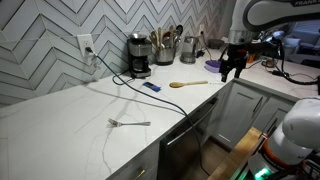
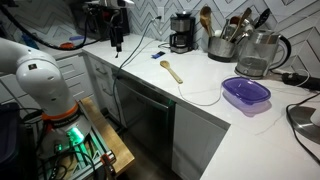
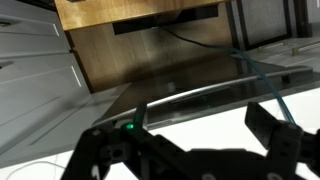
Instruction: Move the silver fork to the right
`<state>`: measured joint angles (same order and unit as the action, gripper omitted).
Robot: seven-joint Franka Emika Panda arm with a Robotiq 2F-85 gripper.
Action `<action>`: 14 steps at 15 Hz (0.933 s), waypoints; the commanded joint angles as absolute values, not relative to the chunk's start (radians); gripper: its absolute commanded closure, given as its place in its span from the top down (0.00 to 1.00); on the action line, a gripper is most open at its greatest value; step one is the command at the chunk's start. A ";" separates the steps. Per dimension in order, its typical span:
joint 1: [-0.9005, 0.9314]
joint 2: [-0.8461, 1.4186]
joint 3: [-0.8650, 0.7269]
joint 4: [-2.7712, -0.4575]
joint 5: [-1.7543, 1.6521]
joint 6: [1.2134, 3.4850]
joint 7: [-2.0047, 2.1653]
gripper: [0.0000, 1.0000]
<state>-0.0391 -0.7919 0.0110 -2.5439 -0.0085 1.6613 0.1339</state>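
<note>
Hovering at the upper right of an exterior view, our gripper (image 1: 232,68) hangs spread wide, holding nothing.

We see the silver fork (image 1: 130,123) lying flat at lower centre, near the front edge of the white counter (image 1: 60,120), well apart from the gripper, with bare counter all round it. The crock (image 1: 166,52) beside the coffee maker (image 1: 139,56) is stuffed with upright utensils. A purple lidded tub (image 2: 246,94) sits right of centre in an exterior view, but we can't tell what's in it. A wooden spoon (image 1: 188,84) and a small blue thing (image 1: 150,87) lie mid-frame. In the wrist view the dark fingers (image 3: 100,150) sit far apart along the bottom. The lettering on the arm (image 1: 275,10) starts with "FRANK".
</note>
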 commanded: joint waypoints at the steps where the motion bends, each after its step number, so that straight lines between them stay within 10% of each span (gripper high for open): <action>1: -0.043 -0.791 0.014 -2.542 -0.006 1.659 0.131 1.00; 14: 0.214 -0.646 0.282 -2.491 0.075 1.734 0.092 1.00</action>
